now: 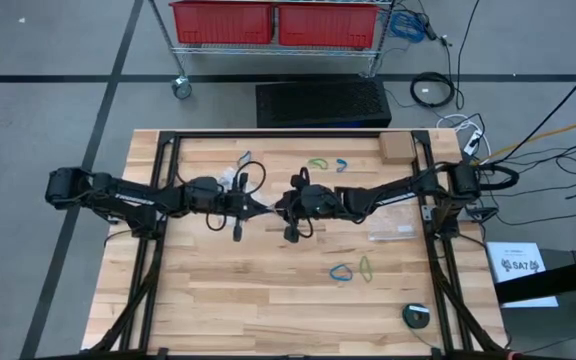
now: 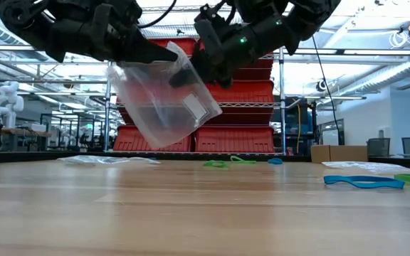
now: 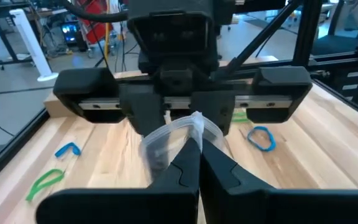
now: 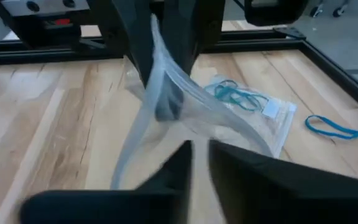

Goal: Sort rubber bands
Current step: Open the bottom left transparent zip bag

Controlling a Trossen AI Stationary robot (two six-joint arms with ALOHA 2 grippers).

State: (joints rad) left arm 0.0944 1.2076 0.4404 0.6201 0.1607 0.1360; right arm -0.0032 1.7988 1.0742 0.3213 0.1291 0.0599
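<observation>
Low view had both arms holding a clear bag up off the bench. Left claw was clamped on its rim; right claw sat nearly together right at the bag, grip unclear. Loose rubber bands lay well beyond the right claw. Looked like the bag-opening step; next it'd need the mouth spread.

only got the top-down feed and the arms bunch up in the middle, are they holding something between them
observer: yes, a clear bag. From table level it hangs in the air between the two grippers, off the table.
operator: which one actually has it
observer: the left gripper. Its wrist camera shows it shut on the bag's edge. The right gripper is right at the bag, but I cannot tell if it grips.
operator: that other bag lying on the table, anything in it
observer: the right wrist camera shows teal rubber bands inside that flat bag.
</observation>
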